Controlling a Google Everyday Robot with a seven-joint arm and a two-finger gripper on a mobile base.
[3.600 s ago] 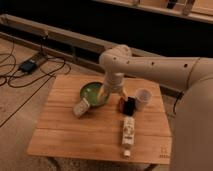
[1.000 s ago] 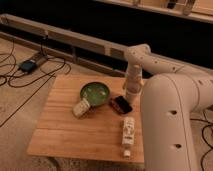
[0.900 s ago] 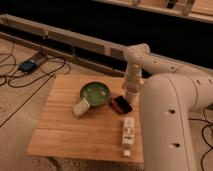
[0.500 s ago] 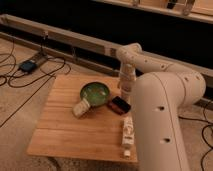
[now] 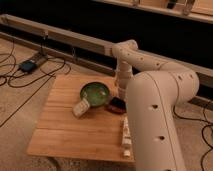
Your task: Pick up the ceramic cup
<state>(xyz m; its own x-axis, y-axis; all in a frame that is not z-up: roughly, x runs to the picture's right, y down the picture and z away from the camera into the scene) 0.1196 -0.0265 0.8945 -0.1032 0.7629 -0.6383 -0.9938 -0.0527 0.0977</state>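
Wooden table [image 5: 75,135] holds one green bowl [image 5: 95,93]; gripper [image 5: 121,91] beside it (jaws' state unclear).

Ceramic cup: partly visible, at the gripper (whether the jaws hold it is unclear); the white arm's big forearm covers the right side of the wooden table [image 5: 75,132]. Gripper [image 5: 121,91]: at the end of the arm, reaching down near the table's far right edge, just past the green bowl [image 5: 95,93].

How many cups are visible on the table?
0 clear of the gripper: there's only a small beige box beside the green bowl's front-left. The ceramic cup is at the gripper, and whether the jaws hold it is unclear; the gripper is visible at the end of the arm.
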